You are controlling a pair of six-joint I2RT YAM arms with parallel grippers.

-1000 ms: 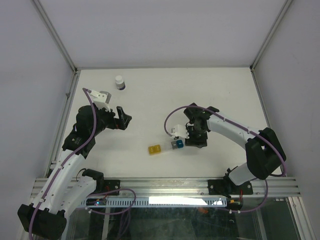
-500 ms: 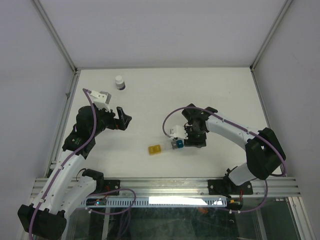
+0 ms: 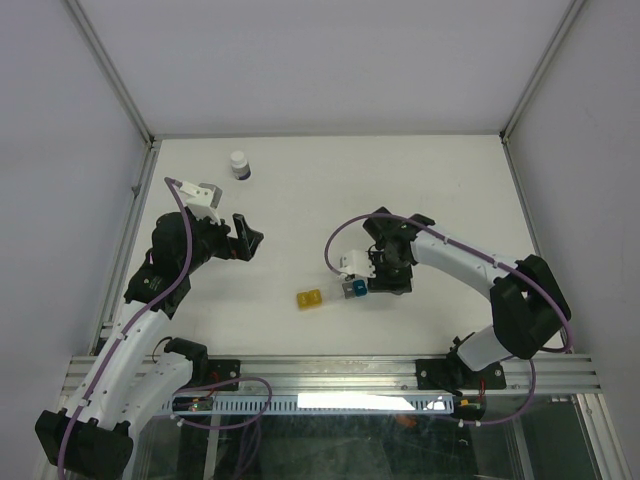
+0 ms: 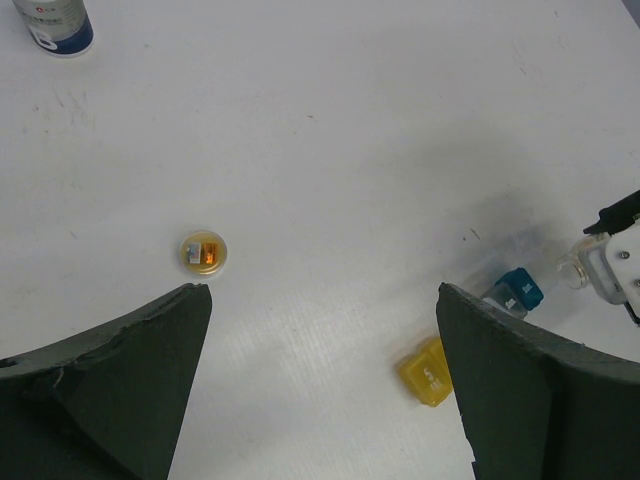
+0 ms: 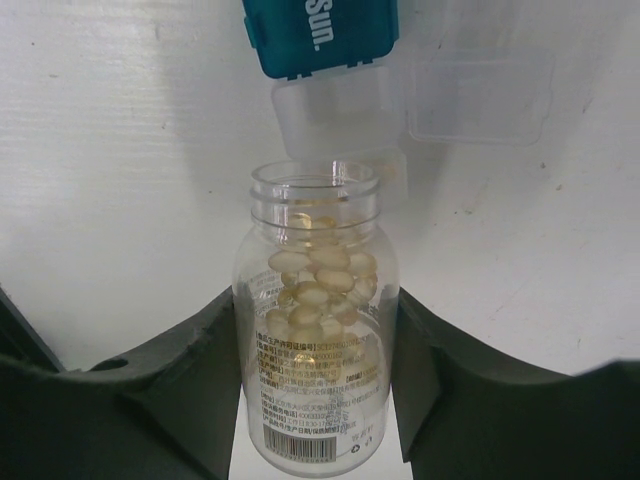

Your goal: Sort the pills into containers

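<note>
My right gripper [image 5: 315,310] is shut on a clear labelled vial [image 5: 315,410] lying on its side, uncapped. The pills [image 5: 318,285], pale tan, are heaped toward its open mouth. That mouth meets an open clear container [image 5: 335,120], whose lid [image 5: 480,95] is flipped to the right. A blue container [image 5: 320,35] marked "Sun." joins it on the far side and shows from above [image 3: 354,288], beside my right gripper [image 3: 375,278]. A yellow container [image 3: 309,299] lies apart on the table, also in the left wrist view [image 4: 428,372]. My left gripper [image 4: 322,300] hangs open above the table.
A small white-capped bottle [image 3: 239,164] stands at the back left, also in the left wrist view [image 4: 55,22]. A round cap [image 4: 204,252] lies on the table ahead of my left fingers. Metal frame posts edge the white table [image 3: 330,190].
My right gripper has edged slightly to the left with the vial. The left arm has not moved.
</note>
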